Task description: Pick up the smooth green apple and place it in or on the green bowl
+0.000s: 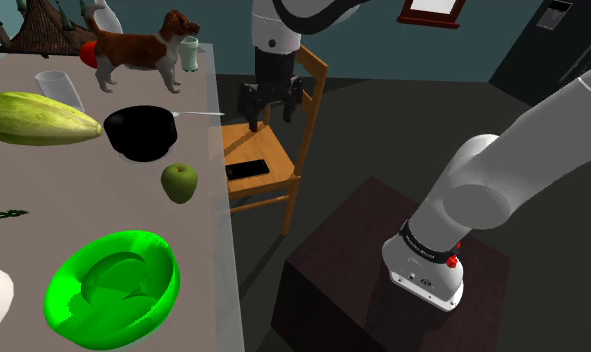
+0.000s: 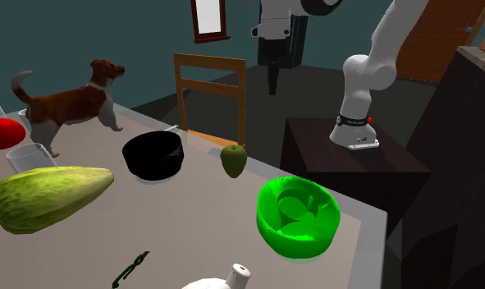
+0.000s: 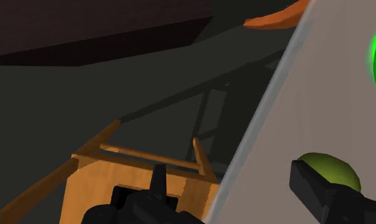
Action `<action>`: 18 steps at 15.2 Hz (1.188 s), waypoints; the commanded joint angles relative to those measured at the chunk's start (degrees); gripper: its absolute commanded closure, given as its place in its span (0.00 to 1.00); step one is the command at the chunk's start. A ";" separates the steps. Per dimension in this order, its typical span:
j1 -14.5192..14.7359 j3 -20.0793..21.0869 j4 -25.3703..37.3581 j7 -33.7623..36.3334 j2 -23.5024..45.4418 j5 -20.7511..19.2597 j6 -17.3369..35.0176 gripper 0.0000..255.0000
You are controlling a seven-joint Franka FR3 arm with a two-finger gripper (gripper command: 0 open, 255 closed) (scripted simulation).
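**Pincer open beside the tabletop, apple lying by the edge**

Closest to the stand (image 1: pixel 343 285), you have the green bowl (image 1: pixel 68 290). It sits on the tabletop (image 1: pixel 83 205) by the corner nearest the stand.

Past it, the green apple (image 1: pixel 180 183) rests upright near the long edge that faces the chair (image 1: pixel 273 188). It stands apart from the bowl, roughly between the bowl and the black pan (image 1: pixel 138 150). The pan's thin handle points toward that same edge.

Level with the pan but off the tabletop, your pincer (image 1: pixel 271 112) hangs above the chair seat. Its fingers point down and stand apart, gripping nothing. From the wrist view, the apple shows just behind one finger (image 3: pixel 313 191), on the tabletop side, and the chair's frame shows behind the other. The pincer is well apart from the apple and touches neither it nor the tabletop.

Farther in from the edge, a pale green squash (image 1: pixel 38 118) lies on its side beside the pan, with a clear glass (image 1: pixel 58 88) just behind it. At the far end, a brown-and-white dog figure (image 1: pixel 133 48) stands on the tabletop.
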 commanded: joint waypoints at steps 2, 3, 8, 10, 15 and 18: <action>0.40 1.99 3.11 3.23 6.50 0.01 3.15 0.00; 0.58 2.58 4.20 4.31 8.58 -0.11 4.05 0.00; 1.84 4.93 10.66 9.83 19.33 -1.67 7.82 0.00; 2.61 5.50 13.74 12.03 23.76 -2.64 8.94 0.00; 5.31 6.02 22.79 17.18 35.00 -5.35 10.60 0.00; 6.79 5.83 26.64 19.03 39.84 -6.46 11.43 0.00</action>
